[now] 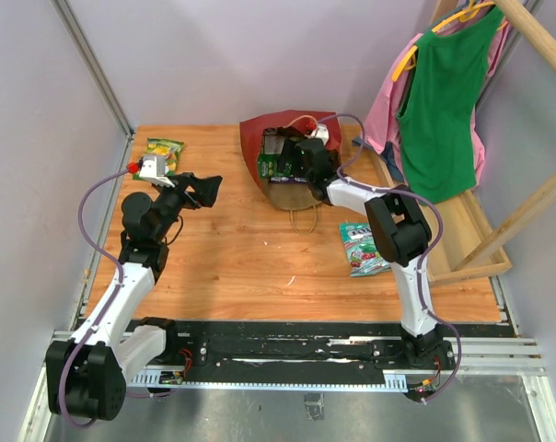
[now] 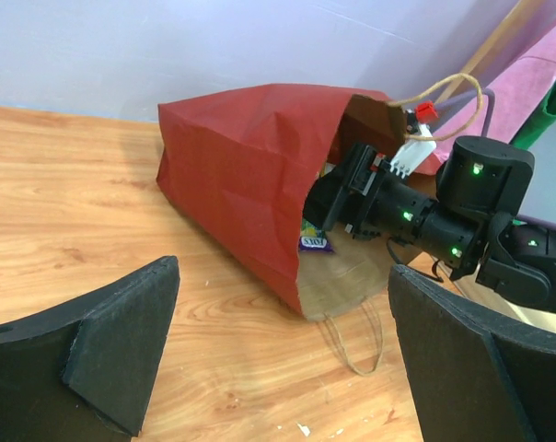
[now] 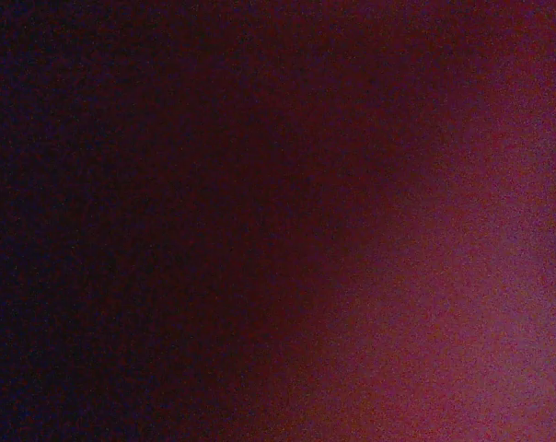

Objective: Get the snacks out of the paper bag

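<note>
The red paper bag (image 1: pixel 252 147) lies on its side at the far middle of the table, mouth toward the right arm; it also shows in the left wrist view (image 2: pixel 241 166). My right gripper (image 1: pixel 295 166) reaches into the bag's mouth, and the right wrist view is only dark red. A purple packet (image 2: pixel 315 242) and a green packet (image 1: pixel 278 167) show inside the bag. A green-yellow packet (image 1: pixel 164 152) lies at the far left. A teal-white packet (image 1: pixel 362 247) lies on the table at the right. My left gripper (image 1: pixel 202 191) is open and empty, left of the bag.
A green garment (image 1: pixel 439 101) and a pink garment (image 1: pixel 386 110) hang on a wooden rack (image 1: pixel 480 230) at the far right. The bag's beige loop handle (image 2: pixel 356 341) lies on the wood in front of its mouth. Walls close the left and far sides.
</note>
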